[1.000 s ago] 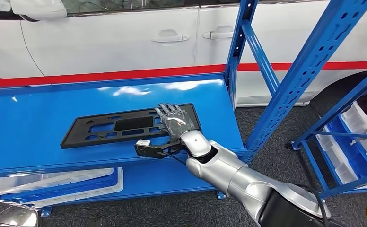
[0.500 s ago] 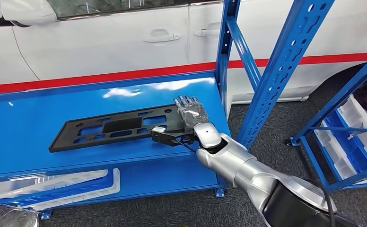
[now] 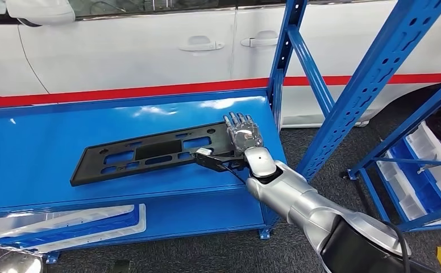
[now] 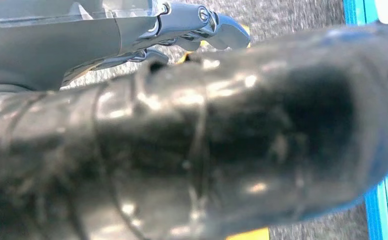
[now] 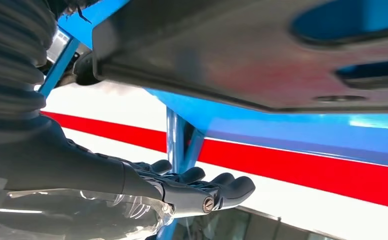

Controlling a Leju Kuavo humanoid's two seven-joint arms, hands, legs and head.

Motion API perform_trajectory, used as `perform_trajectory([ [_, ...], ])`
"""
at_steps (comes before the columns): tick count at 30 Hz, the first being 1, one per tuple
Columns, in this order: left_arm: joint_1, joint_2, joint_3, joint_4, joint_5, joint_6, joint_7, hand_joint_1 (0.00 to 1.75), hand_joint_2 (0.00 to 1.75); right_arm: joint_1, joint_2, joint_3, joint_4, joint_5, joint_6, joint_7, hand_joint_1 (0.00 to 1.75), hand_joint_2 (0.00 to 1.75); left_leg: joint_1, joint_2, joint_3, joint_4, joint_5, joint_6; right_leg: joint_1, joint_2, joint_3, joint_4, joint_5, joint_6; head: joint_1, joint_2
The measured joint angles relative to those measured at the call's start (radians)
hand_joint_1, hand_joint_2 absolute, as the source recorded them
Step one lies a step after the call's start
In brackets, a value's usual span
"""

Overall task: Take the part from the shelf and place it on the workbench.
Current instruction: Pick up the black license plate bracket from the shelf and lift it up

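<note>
The long black part (image 3: 155,152) is lying left-to-right on the blue shelf (image 3: 36,148). Its right end is being covered by the flat, released right hand (image 3: 245,135), nothing grasped.

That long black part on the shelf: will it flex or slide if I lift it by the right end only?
The black part looks thin, long and full of cutouts, so probably light but liable to sag. It lies flat on the glossy blue shelf, so it may slide. The right hand is at one end only.
</note>
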Motion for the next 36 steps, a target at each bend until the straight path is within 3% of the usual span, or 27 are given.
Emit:
perform_trajectory([
  [2,-0.001,-0.003,0.0,0.0,0.0,-0.013,-0.006,0.0,0.0,0.0,0.0,0.0,0.002,0.005,-0.014,-0.009,0.0,1.75,-0.001,-0.001,-0.003,0.015,-0.01,-0.009,0.0,-0.001,0.061,-0.126,0.052,-0.004,0.0,0.0],
  [3,-0.002,-0.003,-0.001,0.0,0.0,-0.017,-0.008,0.0,0.0,0.0,0.0,0.0,0.003,0.007,-0.021,-0.014,0.0,1.75,-0.002,-0.002,-0.006,0.021,-0.015,-0.014,0.001,0.0,0.081,-0.166,0.063,-0.008,0.0,0.0],
  [6,-0.003,-0.003,-0.002,0.0,0.0,-0.019,-0.014,0.0,0.0,0.003,0.002,0.0,0.003,0.015,-0.036,-0.032,0.0,1.75,-0.003,-0.003,-0.009,0.024,-0.017,-0.026,0.005,0.003,0.09,-0.185,0.063,-0.024,-0.001,0.0],
  [8,-0.002,-0.003,-0.003,0.0,0.0,-0.02,-0.017,0.0,0.0,0.003,0.005,0.0,0.002,0.018,-0.041,-0.039,0.0,1.75,-0.001,-0.002,-0.017,0.044,-0.033,-0.036,0.002,0.002,0.092,-0.189,0.065,-0.035,-0.002,0.0],
  [9,-0.003,-0.003,-0.003,0.0,0.0,-0.02,-0.018,0.0,0.0,0.002,0.007,0.0,0.002,0.02,-0.043,-0.043,0.0,1.75,0.0,-0.001,-0.032,0.079,-0.055,-0.04,-0.001,0.002,0.093,-0.191,0.066,-0.04,-0.004,0.0],
  [11,-0.003,-0.003,-0.004,0.0,0.0,-0.022,-0.021,0.0,0.0,0.003,0.013,0.0,0.002,0.022,-0.046,-0.054,0.0,1.75,0.002,0.0,-0.091,0.203,-0.114,-0.049,0.0,0.001,0.094,-0.191,0.066,-0.046,-0.008,0.0],
  [13,-0.002,-0.004,-0.004,0.0,-0.001,-0.026,-0.023,0.0,0.0,0.006,0.019,0.0,0.002,0.025,-0.048,-0.068,0.0,1.75,0.002,0.0,-0.142,0.3,-0.14,-0.051,0.002,0.0,0.094,-0.191,0.065,-0.047,-0.008,0.0],
  [14,-0.001,-0.004,-0.005,0.0,-0.003,-0.028,-0.023,0.0,0.0,0.008,0.022,0.0,0.002,0.029,-0.048,-0.074,0.0,1.75,0.002,0.0,-0.142,0.295,-0.124,-0.05,0.002,0.0,0.095,-0.191,0.065,-0.047,-0.008,0.0],
  [15,-0.001,-0.004,-0.005,0.0,-0.004,-0.029,-0.023,0.0,0.0,0.008,0.027,0.0,0.001,0.032,-0.047,-0.079,0.0,1.75,0.002,0.0,-0.122,0.252,-0.093,-0.047,0.003,0.001,0.096,-0.191,0.065,-0.047,-0.008,0.0],
  [17,-0.003,-0.004,-0.007,0.0,-0.007,-0.03,-0.023,0.0,0.0,0.007,0.036,0.0,0.0,0.038,-0.047,-0.084,0.0,1.75,-0.001,0.0,-0.053,0.111,-0.028,-0.035,0.004,0.003,0.099,-0.192,0.064,-0.046,-0.008,0.0],
  [19,-0.006,-0.004,-0.01,0.0,-0.009,-0.03,-0.023,0.0,0.0,0.005,0.043,0.0,-0.001,0.04,-0.047,-0.086,0.0,1.75,-0.008,-0.001,-0.013,0.026,-0.008,-0.026,0.005,0.003,0.098,-0.193,0.065,-0.039,-0.008,0.0],
  [23,-0.004,-0.004,-0.02,0.0,-0.013,-0.032,-0.023,0.0,0.0,0.007,0.052,0.0,-0.003,0.047,-0.047,-0.092,0.0,1.75,-0.006,-0.001,-0.001,-0.001,-0.001,-0.013,0.005,0.001,0.095,-0.187,0.058,-0.017,-0.007,0.0],
  [25,-0.005,-0.005,-0.022,0.0,-0.014,-0.033,-0.023,0.0,0.0,0.007,0.053,0.0,-0.005,0.051,-0.047,-0.095,0.0,1.75,-0.001,0.001,0.006,-0.012,0.006,-0.004,0.004,0.0,0.061,-0.111,0.013,-0.008,-0.006,0.0],
  [27,-0.006,-0.006,-0.024,0.0,-0.015,-0.033,-0.023,0.0,0.0,0.012,0.053,0.0,-0.006,0.054,-0.046,-0.098,0.0,1.75,-0.001,0.001,0.006,-0.011,0.005,0.001,0.003,-0.001,0.004,0.009,-0.042,-0.004,-0.005,0.0],
  [28,-0.006,-0.006,-0.025,0.0,-0.015,-0.032,-0.023,0.0,0.0,0.015,0.053,0.0,-0.006,0.055,-0.045,-0.1,0.0,1.75,-0.001,0.0,0.006,-0.01,0.004,0.002,0.002,-0.001,-0.016,0.048,-0.051,-0.002,-0.005,0.0],
  [29,-0.005,-0.007,-0.025,0.0,-0.016,-0.031,-0.023,0.0,0.0,0.019,0.053,0.0,-0.007,0.056,-0.043,-0.102,0.0,1.75,-0.001,0.0,0.006,-0.008,0.003,0.002,0.002,-0.002,-0.021,0.055,-0.042,-0.001,-0.005,0.0],
  [31,-0.003,-0.008,-0.026,0.0,-0.016,-0.03,-0.023,0.0,0.0,0.022,0.054,0.0,-0.01,0.059,-0.038,-0.107,0.0,1.75,0.0,-0.002,0.006,-0.001,-0.003,-0.002,-0.001,-0.003,0.022,-0.036,0.019,-0.002,-0.005,0.0],
  [33,-0.004,-0.009,-0.027,0.0,-0.017,-0.03,-0.023,0.0,0.0,0.022,0.058,0.0,-0.016,0.06,-0.034,-0.111,0.0,1.75,-0.003,-0.003,0.001,0.013,-0.012,-0.012,-0.001,-0.003,0.078,-0.147,0.058,-0.007,-0.005,0.0],
  [36,-0.006,-0.009,-0.029,0.0,-0.017,-0.03,-0.023,0.0,0.0,0.024,0.065,0.0,-0.021,0.062,-0.033,-0.112,0.0,1.75,-0.006,-0.003,-0.007,0.023,-0.017,-0.025,0.004,0.001,0.093,-0.184,0.059,-0.023,-0.006,0.0],
])
